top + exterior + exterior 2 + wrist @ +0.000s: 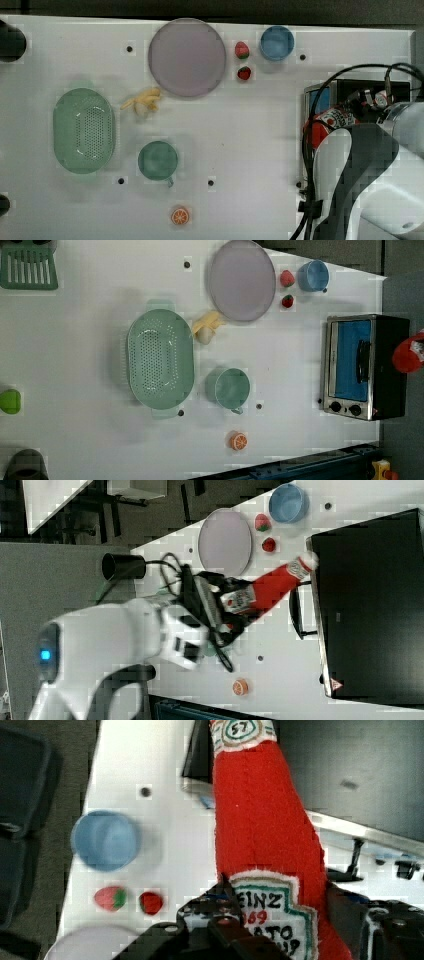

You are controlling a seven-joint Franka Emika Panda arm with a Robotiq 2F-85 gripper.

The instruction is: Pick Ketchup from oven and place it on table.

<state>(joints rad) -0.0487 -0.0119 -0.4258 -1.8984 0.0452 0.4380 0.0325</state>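
The end effector [280, 930] is pinching the ketchup [260, 835] by its labelled lower body, a finger on either side, and holds the bottle in the air, tilted, with its cap pointing towards the oven. From largest to smallest: the white bench [240, 130] carries everything; the oven [365, 367] stands at the left view's right with its blue-tinted door shut, and in the right view the bottle's cap hangs just beside the oven's upper corner, above its handle. The green colander [160, 362] lies well apart at the middle of the left view, the grey plate [186, 56] sits towards the top view's upper edge, and the green cup [157, 160] is near the colander. Smaller still are the blue bowl [276, 42], the banana [144, 101], two strawberries [242, 50] between plate and bowl, and an orange slice [180, 216]. By my reading the pick is done and the carry is in hand: the ketchup is clear of the oven but not yet set down. The next move calls for swinging the bottle out over bare bench, away from the oven and the strawberries, lowering it until it rests, then releasing it.
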